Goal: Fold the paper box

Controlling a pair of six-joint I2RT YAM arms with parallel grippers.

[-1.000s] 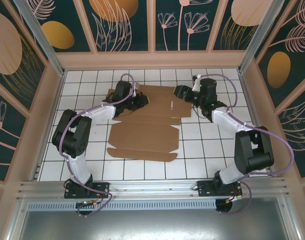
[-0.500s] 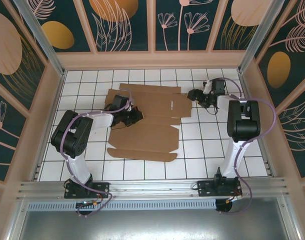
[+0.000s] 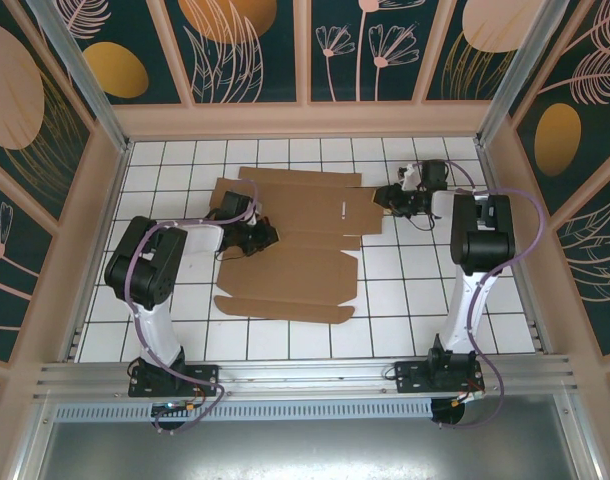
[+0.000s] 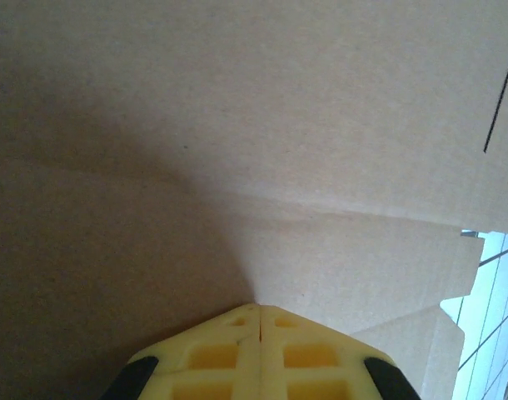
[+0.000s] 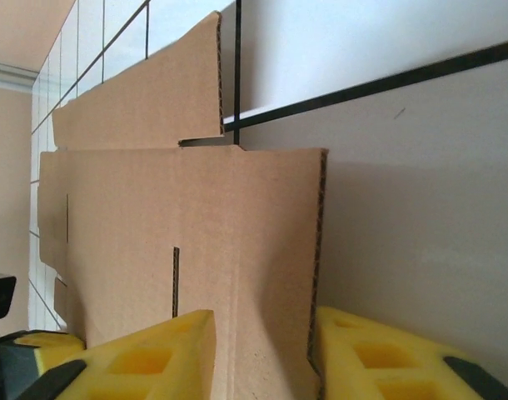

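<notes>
White tiled table [image 3: 405,300] holds your paper box [image 3: 295,270], a flat sheet; left gripper [image 3: 268,235] rests on it, jaws together; right gripper [image 5: 262,333], jaws apart, straddles its right edge.

paper box [image 3: 295,270]: matt brown cardboard | table [image 3: 405,300]: smooth white tile

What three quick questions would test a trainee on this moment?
1. True or false: the paper box is spread open as a sheet, not a closed box.
2. The left tool has its fingers: A) wide apart, B) pressed together, C) around a pen.
3. Fill in: the box's edge sits ___ the fingers of the right tool.
Key: 1 true; 2 B; 3 between.
</notes>
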